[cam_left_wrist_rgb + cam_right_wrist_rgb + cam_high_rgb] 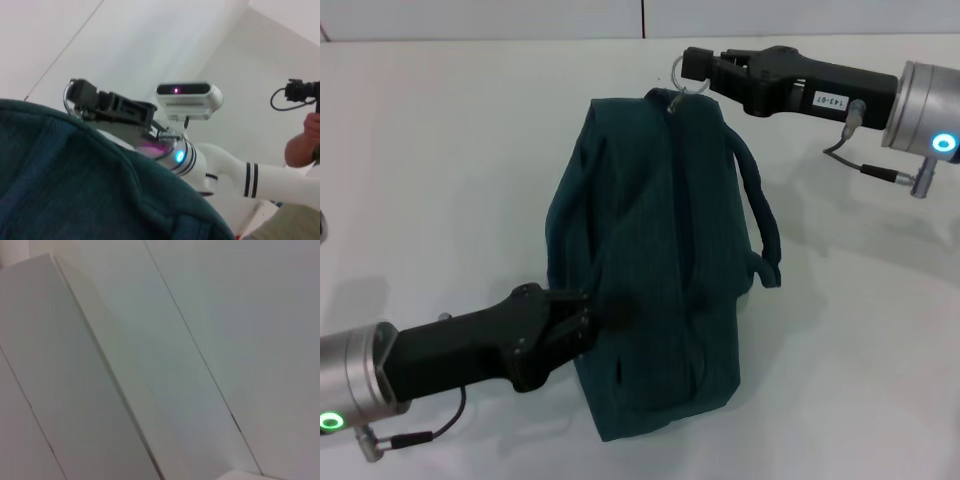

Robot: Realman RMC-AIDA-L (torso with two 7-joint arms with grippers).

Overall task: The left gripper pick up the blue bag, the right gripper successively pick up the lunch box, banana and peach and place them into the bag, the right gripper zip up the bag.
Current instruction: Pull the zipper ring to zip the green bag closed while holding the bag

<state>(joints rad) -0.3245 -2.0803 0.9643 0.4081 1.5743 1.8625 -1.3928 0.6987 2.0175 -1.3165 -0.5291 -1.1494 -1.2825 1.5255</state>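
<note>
The blue bag lies on the white table, its zip line running along the top and looking closed. My left gripper is shut on the bag's fabric at its near left side. At the bag's far end, my right gripper is shut on the ring zip pull. In the left wrist view the bag fills the foreground, with the right gripper and the ring just beyond it. The lunch box, banana and peach are out of view.
A looped handle hangs off the bag's right side. The left wrist view shows a person's hand holding a black camera at the far right. The right wrist view shows only white panels.
</note>
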